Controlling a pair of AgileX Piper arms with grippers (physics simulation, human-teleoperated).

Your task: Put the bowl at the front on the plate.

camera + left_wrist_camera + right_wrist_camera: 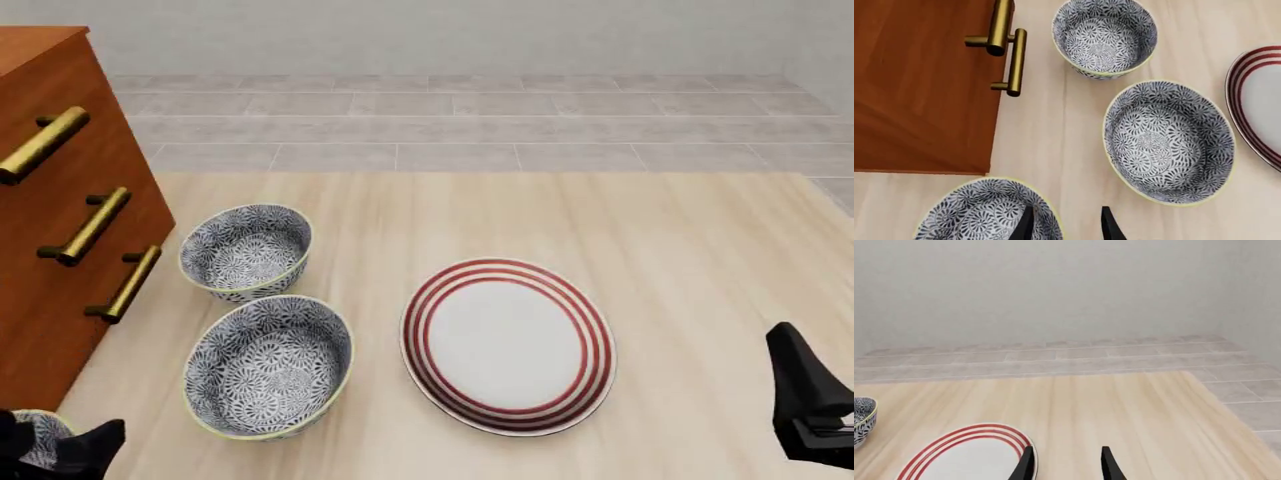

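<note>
Bowl-moving has not really started: nothing is lifted yet. Left gripper (1066,227) hangs with its two fingers spread apart, one over the yellow-green rim of the deep round blue-flowered bowl (981,212) at the front, and it holds nothing. In the front view that bowl is mostly cut off at the near corner (only a sliver shows). Two more bowls like it sit farther back. The big flat white plate with red rings (507,345) lies to their right, near the middle bowl. Right gripper (1066,465) is also spread and empty. Next, I think, the left fingers should drop over the rim and squeeze.
</note>
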